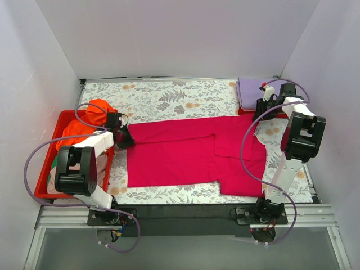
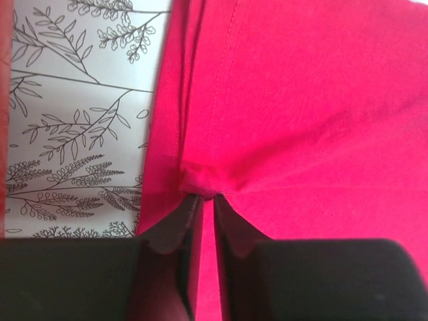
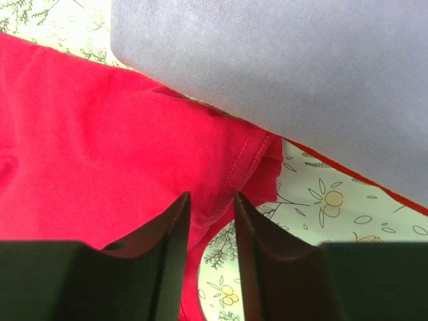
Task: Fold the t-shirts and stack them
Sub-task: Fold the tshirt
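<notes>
The large crimson-red t-shirt [image 1: 191, 154] lies spread across the middle of the table; it also shows in the left wrist view [image 2: 321, 100] and the right wrist view [image 3: 100, 134]. My left gripper [image 1: 125, 139] is at its left edge, and its jaws [image 2: 207, 196] are shut on a pinched fold of the red cloth. My right gripper [image 1: 260, 112] is at the far right corner. There it [image 3: 210, 195] stands open, with the stitched hem lying between the fingertips. A folded lavender t-shirt [image 1: 253, 90] lies just behind that corner, also in the right wrist view [image 3: 281, 80].
A red plastic tray [image 1: 47, 179] at the left edge holds an orange shirt [image 1: 93, 115] with green and beige-pink cloth below it. A floral cloth [image 1: 169, 98] covers the table. A thin red edge [image 3: 374, 188] shows under the lavender shirt. White walls enclose three sides.
</notes>
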Motion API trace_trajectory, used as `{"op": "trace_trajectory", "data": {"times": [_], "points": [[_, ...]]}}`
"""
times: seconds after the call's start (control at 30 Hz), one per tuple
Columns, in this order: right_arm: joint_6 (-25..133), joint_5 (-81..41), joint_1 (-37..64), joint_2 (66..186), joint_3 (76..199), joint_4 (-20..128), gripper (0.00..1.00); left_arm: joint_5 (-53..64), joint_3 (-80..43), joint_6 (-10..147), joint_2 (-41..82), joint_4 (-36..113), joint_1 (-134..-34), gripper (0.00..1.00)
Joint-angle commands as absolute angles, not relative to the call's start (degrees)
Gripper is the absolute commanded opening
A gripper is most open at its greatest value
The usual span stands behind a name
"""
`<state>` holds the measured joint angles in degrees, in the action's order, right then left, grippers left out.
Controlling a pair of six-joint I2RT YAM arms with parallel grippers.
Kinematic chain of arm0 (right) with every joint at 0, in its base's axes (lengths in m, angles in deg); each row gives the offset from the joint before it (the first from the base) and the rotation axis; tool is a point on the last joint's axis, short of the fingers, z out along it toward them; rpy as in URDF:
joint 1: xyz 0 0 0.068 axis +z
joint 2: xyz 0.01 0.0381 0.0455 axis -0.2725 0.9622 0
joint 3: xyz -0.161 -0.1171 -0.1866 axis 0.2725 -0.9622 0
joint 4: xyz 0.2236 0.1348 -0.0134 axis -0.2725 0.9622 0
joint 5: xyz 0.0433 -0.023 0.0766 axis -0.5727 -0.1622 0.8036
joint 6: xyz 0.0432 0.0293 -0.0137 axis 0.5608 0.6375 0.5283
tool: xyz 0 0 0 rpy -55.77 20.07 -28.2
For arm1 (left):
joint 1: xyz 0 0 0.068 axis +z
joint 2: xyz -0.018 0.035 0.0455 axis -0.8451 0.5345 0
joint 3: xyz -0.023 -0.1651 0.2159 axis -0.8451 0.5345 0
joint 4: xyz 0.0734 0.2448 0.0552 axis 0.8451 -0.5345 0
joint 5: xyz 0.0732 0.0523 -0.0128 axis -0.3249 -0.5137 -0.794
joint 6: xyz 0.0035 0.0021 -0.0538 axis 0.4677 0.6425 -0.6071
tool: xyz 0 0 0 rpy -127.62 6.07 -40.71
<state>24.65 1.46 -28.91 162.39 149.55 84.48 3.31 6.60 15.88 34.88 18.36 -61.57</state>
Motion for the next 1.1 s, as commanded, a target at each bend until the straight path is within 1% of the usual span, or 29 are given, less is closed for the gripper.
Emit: {"op": "trace_trajectory", "data": {"times": [0.0,0.03,0.07,0.23,0.33,0.37,0.47,0.53,0.6,0.73,0.77,0.87,1.0,1.07], "points": [[25.0,3.34,-28.91,162.57,151.26,83.31,0.35,1.43,5.5,16.36,33.63,18.21,-61.82,0.08],[24.83,3.43,-28.91,162.57,151.26,83.32,0.33,0.9,5.77,16.36,33.28,18.21,-61.82,0.07],[24.82,3.43,-28.91,162.57,151.17,83.32,0.28,0.72,5.94,16.53,32.93,18.21,-61.82,0.06],[25.26,2.64,-28.99,163.18,151.78,83.05,0.27,-0.42,6.3,16.89,32.22,17.94,-61.82,0.03],[26.05,1.5,-28.99,163.18,151.87,82.44,0.38,-0.86,6.21,16.97,32.13,17.94,-61.82,0.02],[26.58,1.23,-28.99,163.18,151.96,81.83,0.44,-1.03,6.12,17.15,32.22,17.94,-61.82,0.02],[27.2,0.18,-28.99,163.53,152.22,80.86,0.5,-0.86,5.95,17.24,32.4,17.68,-61.73,0.02],[27.72,-0.44,-28.99,163.71,151.96,80.07,0.51,-0.77,6.03,17.24,32.4,17.77,-61.82,0.01],[28.16,-0.7,-28.99,163.97,151.35,78.58,0.58,-0.68,6.3,17.24,32.05,17.86,-61.82,0.01],[28.08,-1.23,-28.99,165.03,150.64,76.99,0.6,-0.77,6.56,17.5,31.52,17.77,-61.82,0.01],[27.9,-1.32,-28.99,165.29,150.29,76.73,0.64,-0.86,6.56,17.5,31.52,17.77,-61.82,0.01],[26.85,-2.72,-28.99,165.47,149.24,75.15,0.64,-0.69,6.74,17.5,31.25,18.03,-61.82,0.01],[26.06,-3.52,-28.99,166.25,148.8,74.61,0.64,-0.42,6.82,17.5,31.25,18.3,-61.73,0.0],[25.88,-3.34,-28.99,166.7,148.45,74.62,0.61,-0.25,6.82,17.33,31.25,18.3,-61.73,0.0]]}}
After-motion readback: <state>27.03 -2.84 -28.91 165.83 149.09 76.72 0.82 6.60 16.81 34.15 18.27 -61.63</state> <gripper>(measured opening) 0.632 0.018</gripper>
